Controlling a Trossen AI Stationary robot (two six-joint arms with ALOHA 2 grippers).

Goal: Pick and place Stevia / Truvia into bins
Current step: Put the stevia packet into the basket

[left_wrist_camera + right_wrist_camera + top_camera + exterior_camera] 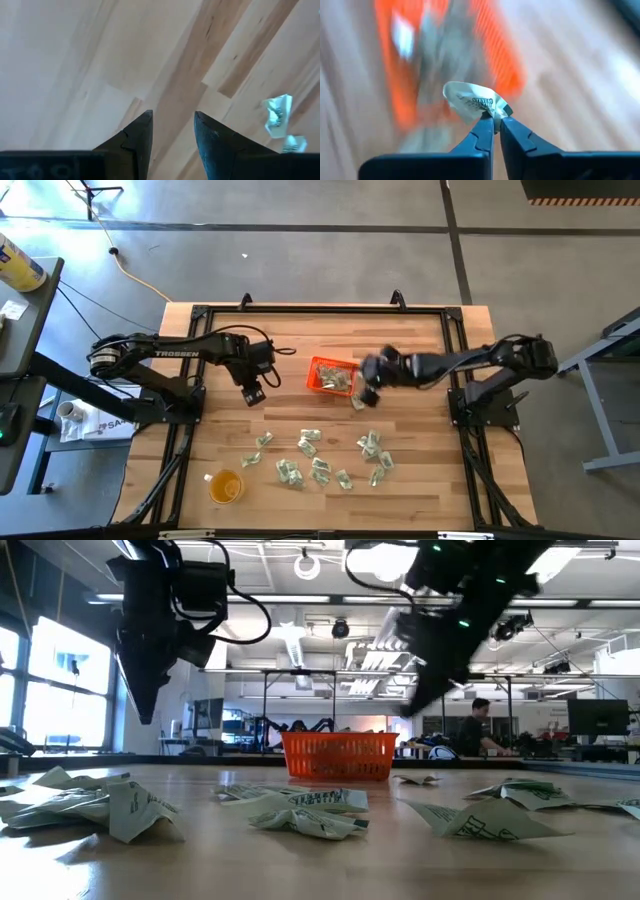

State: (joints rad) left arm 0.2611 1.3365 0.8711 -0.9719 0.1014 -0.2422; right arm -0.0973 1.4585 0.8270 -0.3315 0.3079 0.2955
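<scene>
Bin (331, 376): some sachets inside.
Right gripper (496, 118): pinched shut on a sachet (472, 104), at bin's 4 o'clock.
Left gripper (172, 125): half-open, empty.
Loose sachets (318, 458): many left.

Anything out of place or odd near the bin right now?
One pale green-and-white paper sachet lies on the wooden table just outside the square orange plastic bin, beside its corner. Others are crumpled, scattered loose. The right gripper pinches another sachet.

Likely a robotics lab; concrete floor (300, 250), ceiling lights (310, 565), monitors (598, 720), seated person (480, 728).
</scene>
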